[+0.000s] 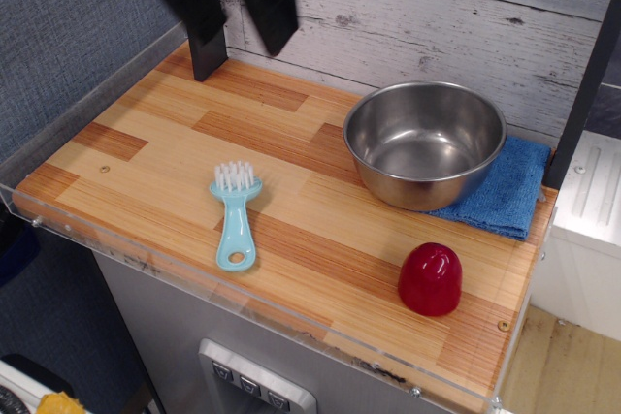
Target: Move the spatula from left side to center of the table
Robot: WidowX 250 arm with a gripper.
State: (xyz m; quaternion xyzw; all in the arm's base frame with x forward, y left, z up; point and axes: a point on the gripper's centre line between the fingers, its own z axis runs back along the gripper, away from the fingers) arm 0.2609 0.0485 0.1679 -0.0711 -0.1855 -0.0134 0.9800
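We saw gripper (233, 2) blurred above table (146, 113) rear-left corner, jaws spread, empty. Spatula (234, 215) lay near front edge; careless descent risked knocking it off.

No legible text, labels or numbers anywhere in view.

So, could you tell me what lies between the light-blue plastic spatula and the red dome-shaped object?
Only bare wooden table separates spatula and red dome in this view.
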